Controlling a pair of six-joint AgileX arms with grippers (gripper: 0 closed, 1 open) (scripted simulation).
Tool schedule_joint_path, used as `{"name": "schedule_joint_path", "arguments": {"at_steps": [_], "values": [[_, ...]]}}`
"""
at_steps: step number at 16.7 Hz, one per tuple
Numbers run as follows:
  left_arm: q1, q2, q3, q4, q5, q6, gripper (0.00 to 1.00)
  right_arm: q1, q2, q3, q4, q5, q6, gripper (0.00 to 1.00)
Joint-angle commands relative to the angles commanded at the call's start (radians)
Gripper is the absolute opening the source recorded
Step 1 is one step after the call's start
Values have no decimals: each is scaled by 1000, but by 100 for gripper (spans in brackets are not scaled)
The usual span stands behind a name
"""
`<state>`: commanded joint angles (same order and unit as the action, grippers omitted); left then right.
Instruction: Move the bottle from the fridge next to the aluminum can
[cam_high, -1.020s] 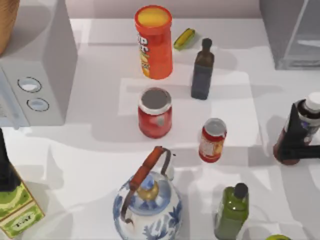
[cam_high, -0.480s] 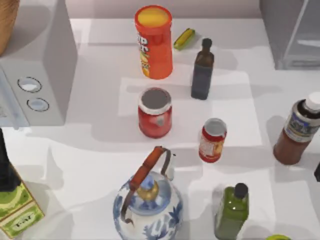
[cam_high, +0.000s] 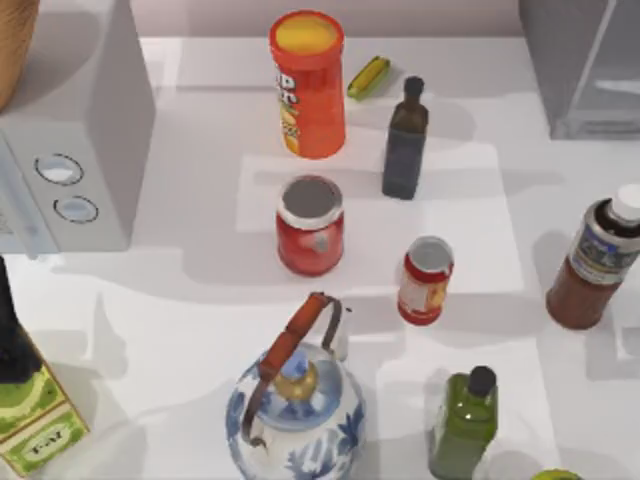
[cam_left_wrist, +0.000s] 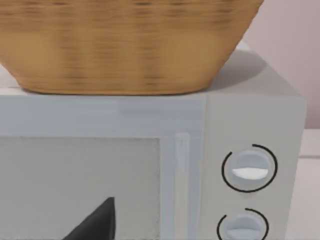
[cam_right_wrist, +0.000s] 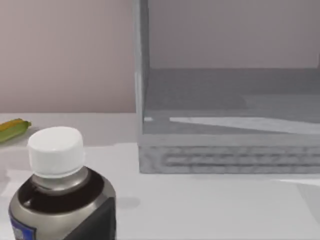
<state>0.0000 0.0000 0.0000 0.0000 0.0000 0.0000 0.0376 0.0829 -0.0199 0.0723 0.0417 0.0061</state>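
Bottle (cam_high: 597, 260) stands free, well right of the can (cam_high: 426, 281), placement seemingly finished; finger state can't be told.

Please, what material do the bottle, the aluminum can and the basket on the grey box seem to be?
Bottle: probably clear plastic or glass; brown liquid shows through, matte white cap. Aluminum can: likely metal, with a silvery top and printed red label. Basket: seemingly woven wicker, tan ribbed weave.
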Motion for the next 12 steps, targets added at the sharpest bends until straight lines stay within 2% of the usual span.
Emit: {"name": "schedule_joint_path", "arguments": {"at_steps": [3, 9, 12], "values": [[0, 0, 0, 0, 0, 0, 100, -35, -78, 18, -68, -39, -6, 100], [0, 0, 0, 0, 0, 0, 100, -35, -81, 19, -72, -40, -6, 100], [0, 0, 0, 0, 0, 0, 100, -38, -135, 64, -137, -37, -7, 100]]}}
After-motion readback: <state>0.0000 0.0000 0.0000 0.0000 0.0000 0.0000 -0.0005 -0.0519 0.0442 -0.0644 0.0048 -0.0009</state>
